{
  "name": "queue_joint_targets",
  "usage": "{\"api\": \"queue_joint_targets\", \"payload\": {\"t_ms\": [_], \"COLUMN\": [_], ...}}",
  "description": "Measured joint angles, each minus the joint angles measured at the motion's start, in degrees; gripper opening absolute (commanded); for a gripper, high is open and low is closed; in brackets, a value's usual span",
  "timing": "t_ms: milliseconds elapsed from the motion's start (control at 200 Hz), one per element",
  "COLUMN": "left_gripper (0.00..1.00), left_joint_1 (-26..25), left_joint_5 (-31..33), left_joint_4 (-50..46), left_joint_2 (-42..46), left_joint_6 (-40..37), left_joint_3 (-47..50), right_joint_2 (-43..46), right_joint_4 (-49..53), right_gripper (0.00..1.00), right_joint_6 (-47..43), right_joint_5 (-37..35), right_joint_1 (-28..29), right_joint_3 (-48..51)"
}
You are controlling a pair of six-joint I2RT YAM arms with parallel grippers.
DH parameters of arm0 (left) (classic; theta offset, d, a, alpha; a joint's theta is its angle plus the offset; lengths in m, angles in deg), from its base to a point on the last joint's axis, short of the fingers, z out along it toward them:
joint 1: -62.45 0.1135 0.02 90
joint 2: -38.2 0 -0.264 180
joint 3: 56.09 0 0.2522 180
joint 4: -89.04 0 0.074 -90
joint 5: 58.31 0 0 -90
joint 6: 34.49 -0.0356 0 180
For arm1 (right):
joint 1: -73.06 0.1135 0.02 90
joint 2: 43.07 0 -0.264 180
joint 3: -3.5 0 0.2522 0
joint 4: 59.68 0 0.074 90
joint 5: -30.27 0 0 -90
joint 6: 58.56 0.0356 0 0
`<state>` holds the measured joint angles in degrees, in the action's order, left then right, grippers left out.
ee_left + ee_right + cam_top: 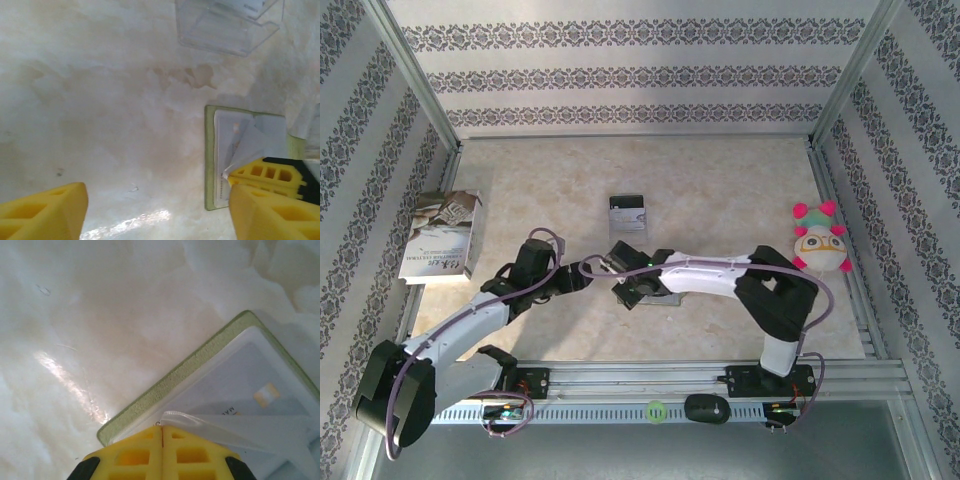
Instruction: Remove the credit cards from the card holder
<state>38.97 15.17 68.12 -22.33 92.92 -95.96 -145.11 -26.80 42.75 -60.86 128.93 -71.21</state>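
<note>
Card holder [175,382] lies open and flat on the marbled table [720,190], near the middle and towards the arms' side, its olive-tan border up and its glossy clear-pocket face showing. One credit card [250,390] sits under the clear pocket; a small gold chip patch shows through the film.

Right gripper [162,429]: the yellow fingers are pressed together with no gap, pinching a lifted flap of the holder's clear pocket film. The flap rises off the face to the fingertips while the rest of the holder stays flat on the table.

Left gripper [156,187]: the fingers stand wide apart with nothing between them, over bare table. Its right-hand finger [270,212] is above the table, short of the holder. The right gripper's yellow-and-black finger is just beside it.

A second card [628,213], with a black band at the far end and the rest pale, sits on the table beyond both grippers, apart from the holder. A clear plastic piece [225,27] shows on that side in the left wrist view; its kind cannot be determined.

A printed booklet [442,236] lies at the left wall and a plush toy [818,240] at the right, both well apart from the holder.
</note>
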Motion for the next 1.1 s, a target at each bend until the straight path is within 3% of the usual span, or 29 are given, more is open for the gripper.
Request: {"api": "queue_joint_targets", "payload": {"t_ms": [195, 465, 869, 1024, 1099], "left_gripper": [0.54, 0.35, 0.26, 0.22, 0.22], "left_joint_1": [-5.5, -12.0, -14.4, -14.5, -14.5], "left_joint_5": [0.4, 0.7, 1.7, 1.7, 1.5], "left_joint_4": [5.0, 11.1, 11.0, 8.2, 7.1], "left_joint_2": [-5.7, -17.5, -26.8, -30.2, -30.9], "left_joint_6": [1.3, 2.4, 2.3, 1.6, 1.4], "left_joint_3": [-0.3, -4.6, -10.6, -13.0, -14.0], "right_joint_2": [9.5, 14.3, 20.6, 21.6, 23.3], "right_joint_4": [-13.3, -25.5, -31.6, -29.7, -26.7], "right_gripper": [0.0, 0.0, 0.0, 0.12, 0.23], "right_joint_6": [4.3, 11.1, 18.6, 22.6, 24.7], "right_joint_5": [6.3, 9.8, 8.2, 5.4, 2.7], "right_joint_1": [-3.5, -5.1, -5.1, -5.1, -5.1], "right_joint_3": [10.4, 20.9, 29.4, 29.6, 29.6]}}
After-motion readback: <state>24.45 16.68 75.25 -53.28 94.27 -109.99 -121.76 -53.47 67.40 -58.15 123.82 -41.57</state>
